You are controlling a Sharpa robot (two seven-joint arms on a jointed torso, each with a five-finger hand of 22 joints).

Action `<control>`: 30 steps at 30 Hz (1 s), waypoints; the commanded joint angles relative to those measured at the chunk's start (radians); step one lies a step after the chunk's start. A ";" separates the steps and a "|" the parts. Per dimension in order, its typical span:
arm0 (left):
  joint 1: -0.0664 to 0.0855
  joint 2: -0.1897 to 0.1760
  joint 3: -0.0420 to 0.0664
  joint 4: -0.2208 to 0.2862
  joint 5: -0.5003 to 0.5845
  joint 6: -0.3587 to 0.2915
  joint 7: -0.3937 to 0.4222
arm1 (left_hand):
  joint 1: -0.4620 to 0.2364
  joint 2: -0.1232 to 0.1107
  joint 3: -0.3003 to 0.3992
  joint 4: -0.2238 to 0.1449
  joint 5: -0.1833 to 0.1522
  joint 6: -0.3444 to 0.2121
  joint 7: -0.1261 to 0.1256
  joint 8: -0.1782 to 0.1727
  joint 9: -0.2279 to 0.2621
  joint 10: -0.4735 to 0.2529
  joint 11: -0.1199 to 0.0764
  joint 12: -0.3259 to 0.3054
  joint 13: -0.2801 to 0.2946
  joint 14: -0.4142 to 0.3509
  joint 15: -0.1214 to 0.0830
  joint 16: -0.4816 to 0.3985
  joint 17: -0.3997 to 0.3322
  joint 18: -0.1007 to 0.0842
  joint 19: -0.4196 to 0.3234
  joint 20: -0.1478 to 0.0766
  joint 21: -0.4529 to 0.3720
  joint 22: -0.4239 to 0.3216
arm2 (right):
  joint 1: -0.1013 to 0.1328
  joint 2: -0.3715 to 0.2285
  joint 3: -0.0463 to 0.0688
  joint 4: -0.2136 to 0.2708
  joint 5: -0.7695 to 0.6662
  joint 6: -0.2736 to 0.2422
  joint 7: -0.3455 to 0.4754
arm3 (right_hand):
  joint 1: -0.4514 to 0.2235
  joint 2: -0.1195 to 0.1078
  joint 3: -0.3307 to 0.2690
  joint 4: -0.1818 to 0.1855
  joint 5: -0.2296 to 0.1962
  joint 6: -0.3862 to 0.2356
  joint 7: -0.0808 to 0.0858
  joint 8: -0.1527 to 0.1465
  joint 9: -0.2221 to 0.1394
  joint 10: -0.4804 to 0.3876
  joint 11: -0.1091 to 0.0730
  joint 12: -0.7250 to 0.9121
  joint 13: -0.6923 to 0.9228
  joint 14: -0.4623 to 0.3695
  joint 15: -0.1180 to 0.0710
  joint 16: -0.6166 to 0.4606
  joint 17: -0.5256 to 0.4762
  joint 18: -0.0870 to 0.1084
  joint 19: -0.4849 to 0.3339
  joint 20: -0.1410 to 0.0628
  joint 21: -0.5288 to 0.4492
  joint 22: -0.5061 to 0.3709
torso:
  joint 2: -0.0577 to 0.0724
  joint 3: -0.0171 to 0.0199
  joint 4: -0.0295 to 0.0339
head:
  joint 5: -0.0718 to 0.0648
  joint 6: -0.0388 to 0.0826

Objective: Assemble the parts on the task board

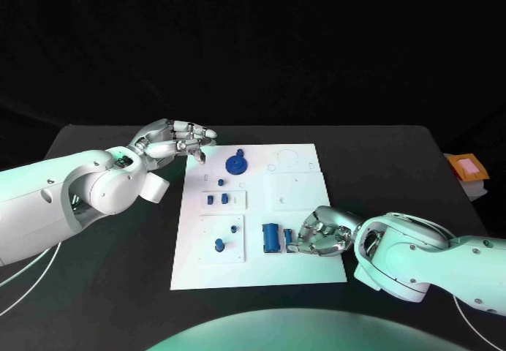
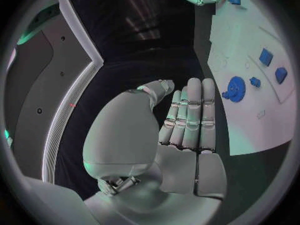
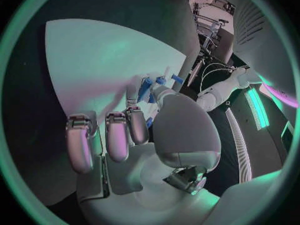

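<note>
The white task board (image 1: 300,194) lies mid-table. A round blue gear-like part (image 1: 238,164) sits near its far left, also seen as the blue gear (image 2: 235,89). Several small blue parts (image 1: 217,198) lie along the left side, and a blue cylinder (image 1: 271,237) lies near the front. My right hand (image 1: 327,231) is over the board's near right; its thumb and a finger pinch a slim blue part (image 1: 288,238), the same slim part (image 3: 145,90) in the right wrist view. My left hand (image 1: 174,139) hovers over the board's far left corner, fingers straight and holding nothing.
A small orange and pink object (image 1: 467,167) sits at the table's right edge. Black table (image 1: 116,292) surrounds the board on all sides. My left forearm (image 1: 63,197) crosses the table's left side.
</note>
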 commanded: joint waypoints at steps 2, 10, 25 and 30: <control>0.001 0.001 0.000 0.002 -0.001 0.016 0.004 | -0.008 0.000 0.007 -0.001 0.003 -0.006 0.007 0.005 0.001 -0.006 -0.001 0.004 -0.001 -0.006 0.002 0.003 -0.001 0.013 -0.010 0.001 0.002 0.001 | -0.001 0.001 -0.001 0.000 -0.005 -0.003 0.010 | -0.008 0.003 -0.008 -0.001 0.006 0.008 -0.001 -0.004 -0.001 0.007 -0.002 0.006 0.108 0.079 0.000 0.001 0.137 -0.014 0.105 -0.006 0.006 0.263 | 0.000 -0.0005 0.0004 | -0.002 0.001; 0.001 0.000 0.000 0.003 -0.001 0.016 0.005 | -0.008 0.000 0.007 -0.001 0.003 -0.006 0.007 0.005 0.001 -0.006 -0.001 0.004 -0.001 -0.006 0.002 0.003 -0.001 0.013 -0.010 0.001 0.002 0.001 | -0.001 0.003 -0.001 -0.002 -0.029 0.000 0.009 | 0.063 0.002 -0.004 -0.023 -0.052 0.011 -0.008 0.000 0.000 0.009 -0.007 0.008 0.110 0.079 -0.005 0.001 0.139 -0.014 0.105 -0.009 0.006 0.263 | 0.000 -0.0010 0.0001 | -0.003 -0.002; 0.001 0.001 0.000 0.004 -0.001 0.015 0.007 | -0.008 0.000 0.007 -0.001 0.003 -0.006 0.007 0.005 0.001 -0.006 -0.001 0.004 -0.001 -0.006 0.002 0.003 -0.001 0.013 -0.010 0.001 0.002 0.001 | 0.000 0.017 0.000 -0.018 -0.076 -0.010 0.002 | 0.130 -0.004 -0.003 -0.031 -0.122 0.017 -0.010 0.004 -0.002 0.011 -0.010 0.010 0.112 0.080 -0.007 0.003 0.143 -0.014 0.105 -0.012 0.006 0.263 | 0.000 -0.0006 0.0008 | -0.004 -0.004; 0.000 0.000 0.000 0.003 -0.001 0.015 0.007 | -0.008 0.000 0.007 -0.001 0.003 -0.006 0.007 0.005 0.001 -0.006 -0.001 0.004 -0.001 -0.006 0.002 0.003 -0.001 0.013 -0.010 0.001 0.002 0.001 | 0.001 0.014 0.000 -0.014 -0.066 -0.022 0.013 | 0.113 -0.005 -0.016 -0.009 -0.110 0.017 -0.009 0.004 -0.003 0.011 -0.009 0.009 0.112 0.080 -0.006 0.003 0.143 -0.014 0.105 -0.012 0.006 0.263 | 0.000 -0.0003 -0.0001 | -0.004 -0.003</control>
